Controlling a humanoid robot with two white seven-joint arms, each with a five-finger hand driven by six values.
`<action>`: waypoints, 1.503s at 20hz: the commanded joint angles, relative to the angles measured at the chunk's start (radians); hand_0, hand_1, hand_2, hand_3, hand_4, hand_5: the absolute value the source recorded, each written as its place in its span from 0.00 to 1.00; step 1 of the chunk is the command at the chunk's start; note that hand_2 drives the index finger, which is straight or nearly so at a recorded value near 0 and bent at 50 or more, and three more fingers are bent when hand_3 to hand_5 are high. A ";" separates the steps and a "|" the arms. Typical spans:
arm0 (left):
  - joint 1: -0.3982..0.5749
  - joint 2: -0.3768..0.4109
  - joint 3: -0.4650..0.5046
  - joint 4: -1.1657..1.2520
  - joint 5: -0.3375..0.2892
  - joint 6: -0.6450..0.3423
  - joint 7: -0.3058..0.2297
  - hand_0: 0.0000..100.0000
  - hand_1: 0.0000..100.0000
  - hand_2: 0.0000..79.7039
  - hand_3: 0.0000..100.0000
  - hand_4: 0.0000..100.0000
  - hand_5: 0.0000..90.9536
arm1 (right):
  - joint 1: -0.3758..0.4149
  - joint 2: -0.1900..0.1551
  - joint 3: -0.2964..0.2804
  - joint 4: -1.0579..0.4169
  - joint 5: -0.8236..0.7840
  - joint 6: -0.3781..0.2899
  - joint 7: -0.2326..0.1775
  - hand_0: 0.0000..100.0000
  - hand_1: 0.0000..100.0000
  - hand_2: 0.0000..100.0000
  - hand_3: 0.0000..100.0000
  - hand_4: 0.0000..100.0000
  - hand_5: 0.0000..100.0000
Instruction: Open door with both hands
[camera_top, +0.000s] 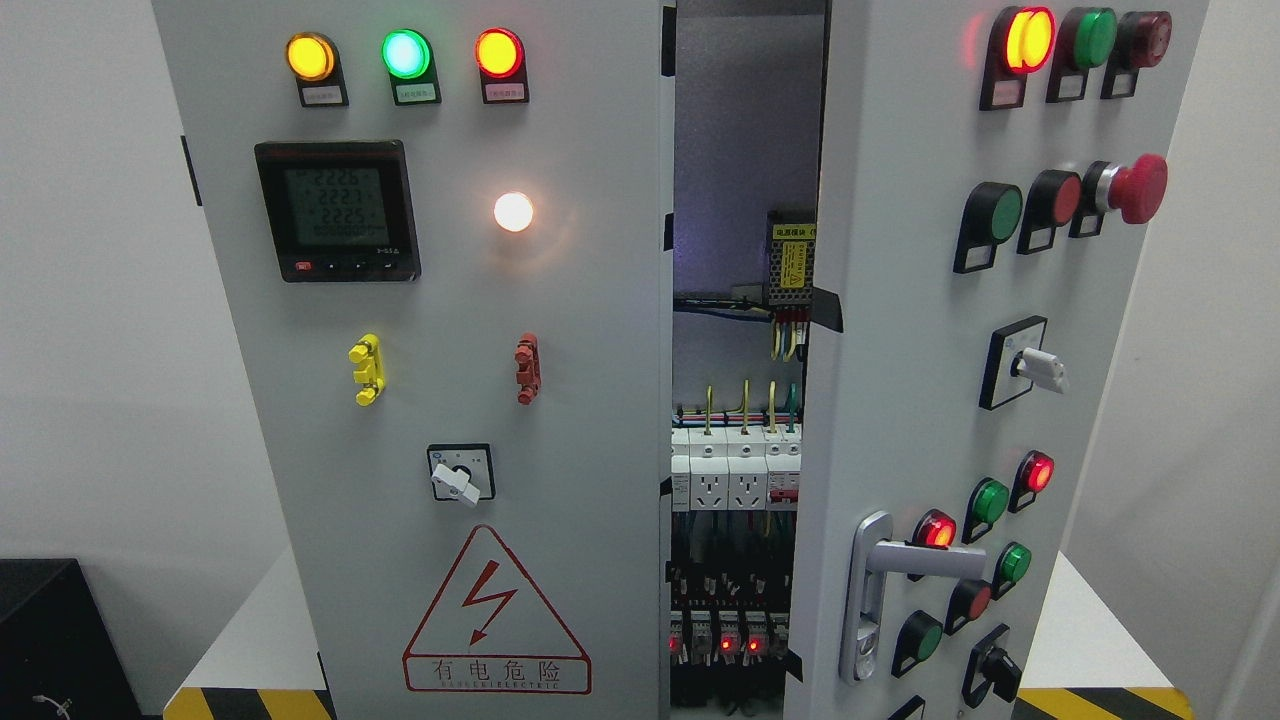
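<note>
A grey electrical cabinet fills the head view. Its right door (900, 330) stands partly swung outward, leaving a gap in the middle through which wiring and breakers (735, 470) show. A silver lever handle (880, 590) sits low on that door's left edge, turned to horizontal. The left door (450, 300) is shut flat, carrying four lit lamps, a digital meter (337, 210) and a red-bordered electric hazard triangle (495, 615). Neither of my hands nor any arm appears in the picture.
The right door carries several push buttons, lamps, a red mushroom stop button (1135, 188) and rotary switches. The cabinet stands on a white surface with yellow-black hazard striping (250, 703) along its front. A black box (50, 640) sits at the lower left.
</note>
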 joint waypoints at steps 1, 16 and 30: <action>-0.356 0.335 -0.311 -0.104 0.084 0.023 -0.003 0.12 0.56 0.00 0.00 0.00 0.00 | -0.009 0.000 0.018 -0.001 0.026 0.000 0.000 0.10 0.13 0.00 0.00 0.00 0.00; -1.271 0.351 -0.987 -0.197 0.271 0.442 -0.051 0.12 0.56 0.00 0.00 0.00 0.00 | -0.009 0.000 0.020 -0.001 0.026 0.000 0.000 0.10 0.13 0.00 0.00 0.00 0.00; -1.349 0.334 -1.207 -0.204 0.247 0.242 -0.078 0.12 0.56 0.00 0.00 0.00 0.00 | -0.009 0.000 0.018 -0.001 0.026 0.000 0.000 0.10 0.13 0.00 0.00 0.00 0.00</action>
